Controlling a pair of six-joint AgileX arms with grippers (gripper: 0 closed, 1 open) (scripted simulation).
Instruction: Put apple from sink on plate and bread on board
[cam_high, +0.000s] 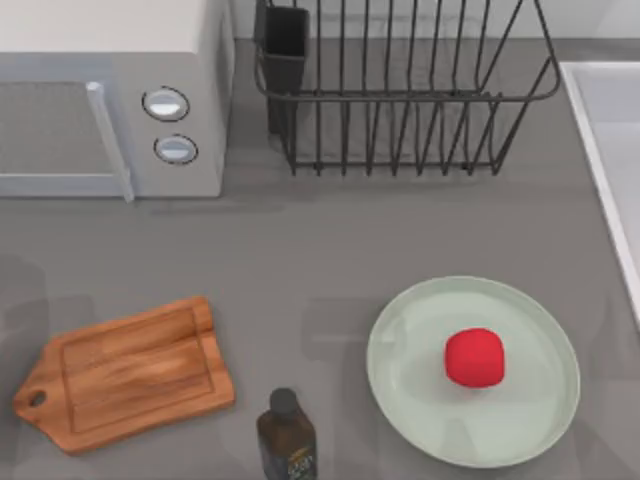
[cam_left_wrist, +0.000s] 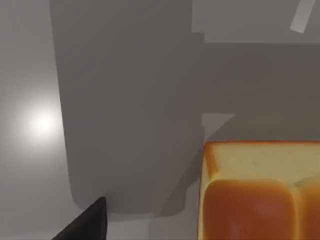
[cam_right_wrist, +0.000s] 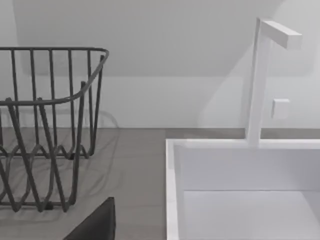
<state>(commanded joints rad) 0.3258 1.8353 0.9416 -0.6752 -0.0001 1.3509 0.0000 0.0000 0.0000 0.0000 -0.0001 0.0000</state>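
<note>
Apple sits on the plate, a little toward the sink side of centre, so you can count that half of the task as done. The sink runs along the table's right edge, its basin bare in the right wrist view, with a white faucet rising from the rim.

Bread is the open item. You see it close under the left wrist camera, glossy top and one pale side, lying on a plain grey surface. The board lies bare at the table's front left, handle pointing outward.

Left gripper: one dark fingertip juts in beside the loaf, apart from it, nothing between. You cannot tell how wide the jaws stand, nor that they hold anything. Right gripper: again a single dark fingertip, short of the sink rim and near the dish rack; opening cannot be judged.

Risks, as judgement:
- The loaf is off to one side of the left finger, so closing without re-centring could clip a corner and push it away.
- A hard squeeze may crush the soft rolls.
- The bottle stands just beside the board; a low carry could topple it.
- The microwave sits behind the board; keep clearance.
</note>
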